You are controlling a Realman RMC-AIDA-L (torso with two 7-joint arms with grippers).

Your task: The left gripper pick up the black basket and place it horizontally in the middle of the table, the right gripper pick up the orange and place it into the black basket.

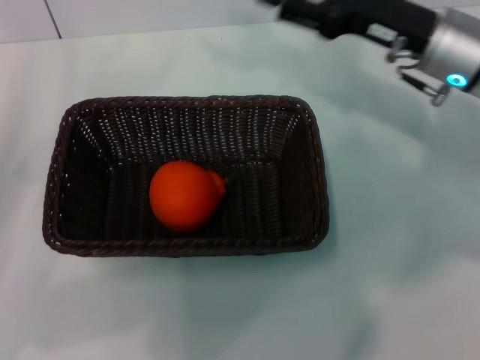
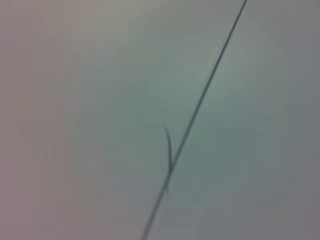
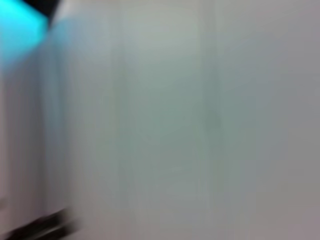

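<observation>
The black basket [image 1: 315,180] lies lengthwise across the middle of the table [image 1: 397,247] in the head view. The orange [image 1: 184,195] rests on the basket's floor, left of centre, with its pointed tip to the right. The right gripper [image 1: 300,10] is at the top of the head view, well apart from the basket, at the end of the black and silver arm with the blue ring light [image 1: 456,79]. It holds nothing that shows. The left gripper is out of view; the left wrist view shows only bare wall.
A thin dark line [image 2: 200,100] crosses the wall in the left wrist view. The right wrist view shows blurred wall with a cyan glow [image 3: 20,25] in one corner. Bare table surrounds the basket on all sides.
</observation>
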